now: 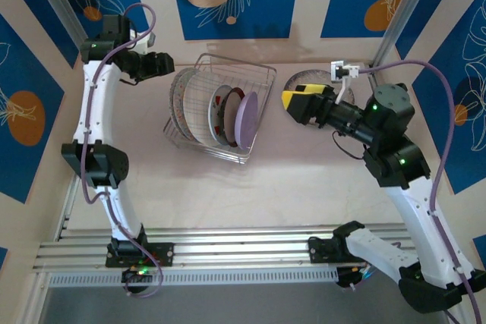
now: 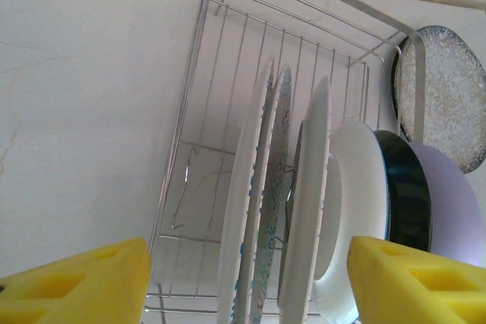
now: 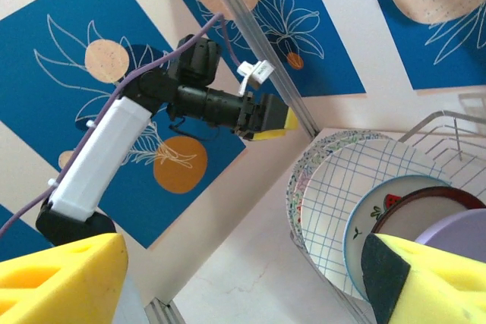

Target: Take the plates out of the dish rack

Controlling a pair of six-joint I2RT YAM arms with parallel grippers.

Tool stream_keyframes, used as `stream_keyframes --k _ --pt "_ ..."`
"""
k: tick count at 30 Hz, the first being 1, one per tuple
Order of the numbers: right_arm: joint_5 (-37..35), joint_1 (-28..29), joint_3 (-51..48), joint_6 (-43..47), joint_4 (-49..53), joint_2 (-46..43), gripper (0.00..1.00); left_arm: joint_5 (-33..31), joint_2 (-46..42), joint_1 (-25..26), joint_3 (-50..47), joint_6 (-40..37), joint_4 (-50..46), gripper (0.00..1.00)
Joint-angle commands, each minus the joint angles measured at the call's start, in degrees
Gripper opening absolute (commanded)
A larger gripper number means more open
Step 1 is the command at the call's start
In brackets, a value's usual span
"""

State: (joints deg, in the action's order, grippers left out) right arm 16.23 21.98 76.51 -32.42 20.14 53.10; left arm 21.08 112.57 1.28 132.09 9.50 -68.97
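The dish rack (image 1: 235, 60) stands mid-table with several plates upright in it: patterned ones at the left, a white grid plate (image 1: 199, 104), a small white plate with red fruit (image 3: 380, 214), a dark-rimmed one and a lilac plate (image 1: 246, 119). A speckled grey plate (image 1: 311, 76) lies flat right of the rack. My left gripper (image 1: 170, 66) hovers at the rack's far-left corner, open; the plates' edges (image 2: 254, 210) are below and beyond its yellow fingers (image 2: 76, 286), untouched. My right gripper (image 1: 288, 105) hangs open over the speckled plate, facing the rack, empty.
Patterned blue-and-cream walls close in the back and both sides. A metal post (image 1: 406, 5) rises at the back right, with a white connector (image 1: 342, 68) near the right wrist. Bare tabletop (image 1: 250, 195) stretches from the rack to the rail at the near edge.
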Motion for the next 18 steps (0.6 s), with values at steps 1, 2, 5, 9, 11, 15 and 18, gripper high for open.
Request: stream_keyframes --k 1,2,5,9,11,15,18 --pt "1.4 -0.9 1.6 3.2 2.6 0.9 0.82 2.7 2.2 -0.9 2.1 -3.2 -2.0 0.64" --pt "1.4 -1.1 1.9 2.9 2.6 1.2 0.82 3.0 2.7 -0.9 2.4 -3.5 -2.0 0.63" --pt "1.5 -1.1 2.9 2.4 3.2 2.5 0.81 4.9 3.6 -0.9 2.5 -3.6 -1.3 0.6" --pt "1.6 -1.1 3.4 1.9 4.0 3.4 0.81 4.7 4.2 -0.8 2.5 -3.6 -1.3 0.58" --pt "1.6 -1.1 3.1 1.3 3.4 3.4 0.81 4.1 4.8 -0.8 2.6 -3.5 -1.8 0.56" --pt "1.6 -1.0 2.9 0.7 3.1 3.4 0.81 3.4 5.4 -0.5 2.6 -3.7 -1.9 0.53" --pt "1.5 -0.9 2.8 0.5 3.2 3.3 0.81 3.6 5.7 -0.3 2.5 -3.9 -2.0 0.53"
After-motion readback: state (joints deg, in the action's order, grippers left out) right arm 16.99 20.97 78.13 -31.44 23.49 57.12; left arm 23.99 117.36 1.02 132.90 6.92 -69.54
